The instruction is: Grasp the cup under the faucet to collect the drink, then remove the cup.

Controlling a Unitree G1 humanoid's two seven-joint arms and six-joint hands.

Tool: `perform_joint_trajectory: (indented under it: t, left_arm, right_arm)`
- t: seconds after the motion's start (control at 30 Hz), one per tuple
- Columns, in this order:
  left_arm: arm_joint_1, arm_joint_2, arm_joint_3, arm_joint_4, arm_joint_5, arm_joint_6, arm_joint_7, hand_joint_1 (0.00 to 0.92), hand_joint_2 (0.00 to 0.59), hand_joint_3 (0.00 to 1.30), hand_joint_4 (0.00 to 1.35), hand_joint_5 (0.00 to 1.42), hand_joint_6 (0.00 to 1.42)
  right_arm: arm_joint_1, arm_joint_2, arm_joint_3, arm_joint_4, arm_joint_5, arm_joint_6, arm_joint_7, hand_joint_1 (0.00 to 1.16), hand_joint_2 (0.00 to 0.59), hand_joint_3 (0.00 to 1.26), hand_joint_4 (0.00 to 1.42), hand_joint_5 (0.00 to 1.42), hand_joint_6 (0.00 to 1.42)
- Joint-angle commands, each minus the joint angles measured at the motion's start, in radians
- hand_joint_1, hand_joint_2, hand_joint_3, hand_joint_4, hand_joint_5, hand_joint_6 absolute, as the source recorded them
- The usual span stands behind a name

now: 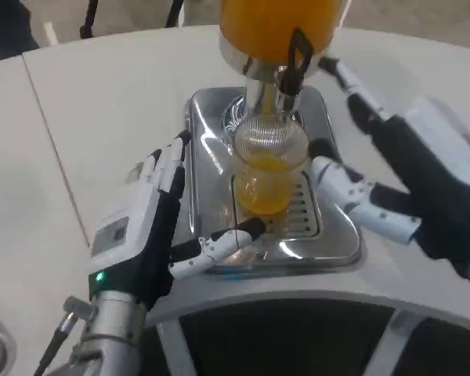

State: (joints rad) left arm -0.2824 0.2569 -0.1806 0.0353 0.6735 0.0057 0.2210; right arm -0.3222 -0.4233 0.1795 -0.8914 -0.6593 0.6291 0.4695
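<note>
Left robot hand (153, 227) open beside cup (268, 168), right robot hand (392, 188) spread

A clear ribbed cup (269, 168), orange in its lower half with drink, was seen on a shiny silver tray (337, 235). At twelve o'clock an orange dispenser tank (258, 23) with a black lever (299, 48) was shown. The desk (102, 102) was white. Each robot hand, left (153, 227) and right (423, 188), was coloured white and black.

Dispenser tank (278, 23) cut off above, right robot hand (423, 180) blurred, perhaps moving
</note>
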Motion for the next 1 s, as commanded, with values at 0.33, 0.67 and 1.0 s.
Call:
perform_joint_trajectory:
  t: [0.33,0.67,1.0]
  left_arm:
    - [0.002,-0.001,-0.007,0.014,0.006,-0.012,0.020,0.173,0.041,0.00,0.00,0.00,0.00]
    - [-0.030,-0.021,-0.013,0.064,-0.011,-0.030,0.043,0.132,0.029,0.00,0.00,0.00,0.00]
    - [-0.118,-0.072,-0.011,0.178,-0.066,-0.075,0.080,0.255,0.051,0.00,0.00,0.00,0.00]
  right_arm:
    - [0.160,-0.146,-0.021,0.020,-0.129,-0.250,0.048,0.43,0.561,0.01,0.00,0.00,0.03]
    - [0.323,-0.156,-0.089,0.063,-0.178,-0.419,0.010,0.62,0.478,0.00,0.00,0.00,0.00]
    - [0.381,-0.147,-0.153,0.054,-0.146,-0.470,0.040,0.63,0.468,0.00,0.00,0.00,0.01]
